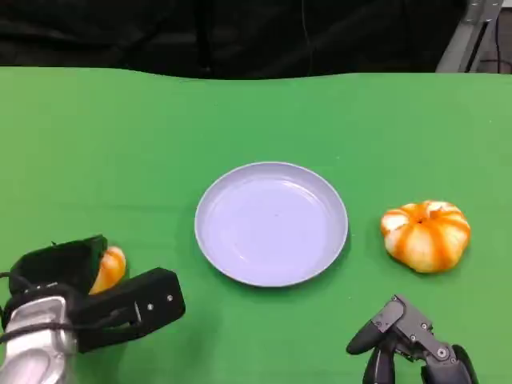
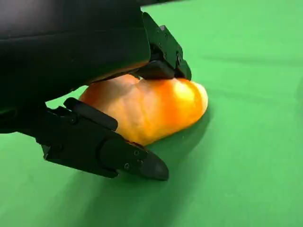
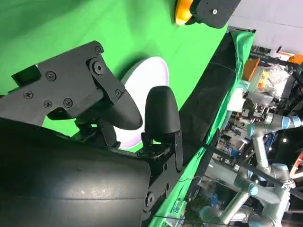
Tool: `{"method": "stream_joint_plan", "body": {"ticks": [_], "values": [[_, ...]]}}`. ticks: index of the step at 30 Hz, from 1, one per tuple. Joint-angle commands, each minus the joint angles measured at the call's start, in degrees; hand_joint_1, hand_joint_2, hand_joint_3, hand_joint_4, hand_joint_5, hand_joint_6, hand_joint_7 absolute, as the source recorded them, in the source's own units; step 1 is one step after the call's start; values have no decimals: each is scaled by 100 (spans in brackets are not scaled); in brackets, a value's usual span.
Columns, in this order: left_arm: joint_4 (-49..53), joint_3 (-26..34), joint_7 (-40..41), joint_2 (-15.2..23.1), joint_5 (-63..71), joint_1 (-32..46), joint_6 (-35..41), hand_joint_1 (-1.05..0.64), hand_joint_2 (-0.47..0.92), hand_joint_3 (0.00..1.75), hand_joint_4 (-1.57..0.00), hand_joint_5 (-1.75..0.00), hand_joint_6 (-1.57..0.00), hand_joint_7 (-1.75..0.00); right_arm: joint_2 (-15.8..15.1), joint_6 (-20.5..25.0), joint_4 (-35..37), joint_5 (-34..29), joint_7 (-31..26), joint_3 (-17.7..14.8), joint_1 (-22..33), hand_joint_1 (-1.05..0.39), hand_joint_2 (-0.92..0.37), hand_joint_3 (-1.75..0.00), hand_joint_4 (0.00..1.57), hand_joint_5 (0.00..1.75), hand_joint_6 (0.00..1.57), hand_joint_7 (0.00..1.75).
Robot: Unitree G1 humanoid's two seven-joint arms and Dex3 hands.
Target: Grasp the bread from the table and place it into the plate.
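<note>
An orange-glazed bread roll [image 1: 110, 268] lies on the green table at the lower left. My left hand [image 1: 96, 292] is closing around it: in the left wrist view the fingers [image 2: 163, 52] press on top of the bread [image 2: 151, 109] and the thumb [image 2: 118, 153] lies against its near side. The bread still touches the cloth. The pale lavender plate [image 1: 320, 196] sits in the middle of the table with nothing in it. My right hand [image 1: 412, 340] hovers at the lower right, fingers closed, holding nothing. The right wrist view shows the plate [image 3: 154, 75] beyond its fingers [image 3: 161, 113].
A round orange-and-white striped pumpkin-shaped bun [image 1: 426, 234] sits right of the plate, just ahead of my right hand. The green cloth ends at a dark backdrop at the far edge. The right wrist view shows other robot arms [image 3: 265, 142] beyond the table.
</note>
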Motion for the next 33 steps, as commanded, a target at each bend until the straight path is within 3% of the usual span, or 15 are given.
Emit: {"method": "stream_joint_plan", "body": {"ticks": [1, 2, 3, 5, 8, 12, 17, 25, 33], "values": [[381, 144, 2018, 169, -433, 285, -1333, -22, 79, 27, -91, -132, -100, -85, -25, 25, -69, 44, -11, 3, 35, -24, -68, -143, 76, 175, 45, 175], [462, 148, 2520, 175, -475, 298, -1644, -20, 57, 84, -98, -157, -91, -138, -21, 31, -69, 43, -13, 1, 33, -24, -68, -143, 76, 175, 45, 175], [540, 135, 2836, 181, -502, 288, -1839, -18, 47, 108, -100, -166, -87, -156, -19, 31, -67, 39, -18, -2, 30, -24, -68, -143, 76, 175, 44, 175], [692, 65, 3438, 237, -481, 241, -2261, -14, 32, 132, -102, -173, -84, -171, -25, 2, -38, 8, -43, -10, 9, -23, -68, -143, 76, 175, 44, 175], [830, -88, 4418, 322, -289, 163, -2783, -13, 22, 146, -103, -174, -83, -174, -26, -17, -20, -6, -61, -8, 4, -23, -68, -143, 77, 175, 44, 175], [617, -274, 5128, 343, -180, 77, -3350, -11, 16, 162, -106, -175, -86, -175, -17, -20, -32, 20, -55, 9, 18, -23, -69, -143, 77, 175, 44, 175], [127, -462, 5039, 268, -171, -121, -3735, -9, 9, 174, -109, -175, -88, -175, -23, -49, -29, -13, -84, 11, 42, -23, -69, -143, 78, 175, 44, 175], [239, -806, 4504, -127, -257, -755, -3952, -6, 3, 172, -109, -175, -91, -172, -44, -45, -80, 213, 62, 107, 133, -23, -68, -143, 75, 175, 45, 175], [1333, -1198, 4091, -681, -295, -1887, -4028, -10, 7, 167, -106, -175, -87, -173, -65, -40, -95, 238, 90, 115, 163, -23, -68, -144, 73, 175, 43, 175]]}}
